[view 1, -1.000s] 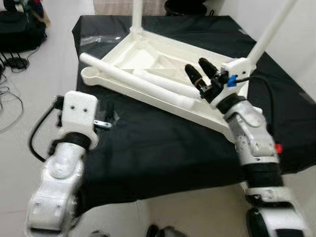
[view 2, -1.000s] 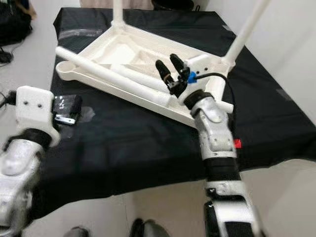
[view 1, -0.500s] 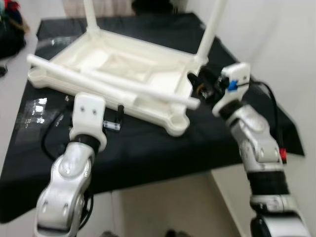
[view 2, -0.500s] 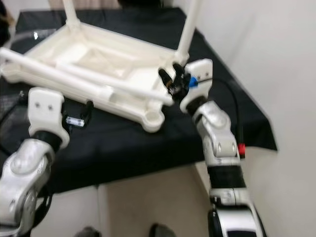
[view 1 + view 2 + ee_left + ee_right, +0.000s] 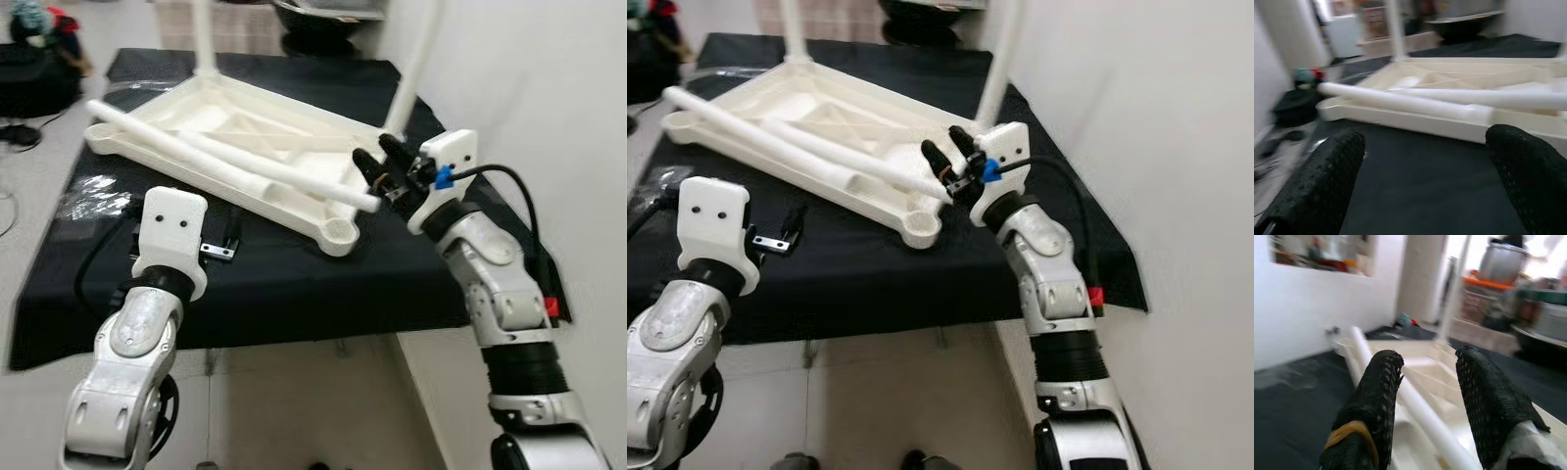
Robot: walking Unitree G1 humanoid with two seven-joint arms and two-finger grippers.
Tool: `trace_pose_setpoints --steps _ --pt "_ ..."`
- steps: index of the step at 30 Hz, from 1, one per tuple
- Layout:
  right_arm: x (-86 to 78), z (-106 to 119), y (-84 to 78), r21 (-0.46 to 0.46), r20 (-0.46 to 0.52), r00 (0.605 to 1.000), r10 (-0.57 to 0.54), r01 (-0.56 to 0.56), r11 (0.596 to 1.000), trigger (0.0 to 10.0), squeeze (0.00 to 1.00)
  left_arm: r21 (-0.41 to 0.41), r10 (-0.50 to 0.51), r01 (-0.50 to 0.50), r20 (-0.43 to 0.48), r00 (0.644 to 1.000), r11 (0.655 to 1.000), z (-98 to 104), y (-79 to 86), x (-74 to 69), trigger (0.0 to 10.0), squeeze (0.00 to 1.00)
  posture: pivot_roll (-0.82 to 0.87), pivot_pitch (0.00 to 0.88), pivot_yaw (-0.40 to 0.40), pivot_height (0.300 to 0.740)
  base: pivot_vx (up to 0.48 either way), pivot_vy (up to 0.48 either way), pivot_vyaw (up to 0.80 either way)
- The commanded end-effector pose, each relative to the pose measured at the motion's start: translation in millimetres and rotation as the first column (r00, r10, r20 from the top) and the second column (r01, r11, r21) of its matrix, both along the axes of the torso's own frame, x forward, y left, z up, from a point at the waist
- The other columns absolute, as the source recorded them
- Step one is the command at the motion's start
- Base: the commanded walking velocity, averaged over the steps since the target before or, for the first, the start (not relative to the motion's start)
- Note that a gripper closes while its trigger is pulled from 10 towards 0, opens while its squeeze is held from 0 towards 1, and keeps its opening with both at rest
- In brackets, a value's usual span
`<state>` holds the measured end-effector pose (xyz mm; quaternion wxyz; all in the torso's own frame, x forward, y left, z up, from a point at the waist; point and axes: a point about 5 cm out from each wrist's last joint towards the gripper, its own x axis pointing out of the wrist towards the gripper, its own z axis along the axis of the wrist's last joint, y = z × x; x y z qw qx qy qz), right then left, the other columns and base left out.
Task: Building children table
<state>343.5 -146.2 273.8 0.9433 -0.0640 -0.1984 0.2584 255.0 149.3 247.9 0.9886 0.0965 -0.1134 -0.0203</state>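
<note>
The white children's table top (image 5: 235,117) lies upside down on the black-covered table, with two legs (image 5: 416,59) standing upright at its far corners. Two loose white legs lie slanted across it. My right gripper (image 5: 375,157) is open at one leg's near end; in the right wrist view the leg (image 5: 1420,416) runs between the two fingers (image 5: 1369,416) without touching them. An empty round socket (image 5: 338,232) sits at the near corner. My left gripper (image 5: 1427,142) is open just above the black cloth, facing the table top's side, holding nothing.
The white wall (image 5: 549,98) stands close on the right, beside the right arm. A small metal bracket (image 5: 220,252) is part of the left gripper, and a clear plastic bag (image 5: 93,196) lies further left. Black bags (image 5: 39,69) sit on the floor far left. The cloth's front edge (image 5: 294,318) is near.
The whole view has swung and settled, so the camera moved. The right gripper stays open, now level with one loose leg's end instead of above it. The left gripper stays open.
</note>
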Motion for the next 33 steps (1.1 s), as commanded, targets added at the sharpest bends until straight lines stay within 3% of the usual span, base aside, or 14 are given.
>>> trace_pose_setpoints --steps 1,4,12,17,21,23,26,28,33 --pt "-0.4 -1.9 1.2 -0.019 -0.011 1.000 0.000 0.000 1.000 10.0 0.00 -0.020 0.002 -0.002 -0.023 1.000 1.000 -5.0 1.0 -1.2 10.0 0.00 0.03 0.202 -0.123 0.740 0.000 0.480 0.80" --pt "0.6 1.1 2.3 -0.006 -0.014 1.000 -0.003 0.003 1.000 10.0 0.00 -0.014 0.003 -0.003 -0.026 1.000 1.000 -5.5 2.3 -1.1 10.0 0.00 0.03 0.209 -0.125 0.740 0.000 0.480 0.00" --pt "4.3 4.9 -0.8 -0.016 -0.005 0.999 -0.053 0.053 0.998 10.0 0.00 -0.016 0.000 -0.001 -0.034 0.999 1.000 -7.5 0.1 -2.1 10.0 0.00 0.02 0.216 -0.125 0.740 0.000 0.000 0.00" --pt "2.9 -1.8 0.6 -0.017 -0.025 0.998 -0.058 0.057 0.998 10.0 0.00 -0.018 -0.005 0.004 -0.039 0.999 1.000 -9.0 -0.9 -2.2 10.0 0.00 0.02 0.216 -0.125 0.740 0.000 0.000 0.00" --pt "0.1 -20.7 1.9 0.000 -0.086 0.989 -0.124 0.124 0.992 10.0 0.00 -0.027 -0.014 0.012 -0.050 0.999 1.000 -11.9 -4.1 -3.1 10.0 0.00 0.02 0.222 -0.123 0.740 0.000 0.000 0.00" --pt "-6.5 -38.5 2.2 -0.018 -0.128 0.975 -0.179 0.178 0.984 10.0 0.00 -0.039 -0.023 0.021 -0.054 0.998 0.999 -13.4 -8.3 -4.9 10.0 0.00 0.02 0.227 -0.129 0.740 0.000 0.000 0.00" --pt "-11.1 -43.7 3.2 -0.016 -0.136 0.973 -0.187 0.187 0.982 10.0 0.00 -0.048 -0.029 0.026 -0.057 0.998 0.999 -14.7 -10.1 -5.9 10.0 0.00 0.02 0.227 -0.129 0.740 0.000 0.000 0.00" --pt "-31.9 -55.8 8.1 0.052 -0.155 0.971 -0.180 0.190 0.980 10.0 0.00 -0.092 -0.059 0.053 -0.064 0.996 0.994 -22.1 -18.6 -14.0 10.0 0.00 0.01 0.234 -0.128 0.740 0.000 0.000 0.00" --pt "-54.4 -65.8 11.4 0.092 -0.164 0.965 -0.207 0.224 0.970 10.0 0.00 -0.132 -0.100 0.087 -0.094 0.991 0.987 -34.3 -31.3 -25.2 10.0 0.00 0.01 0.238 -0.125 0.740 0.000 0.000 0.00"
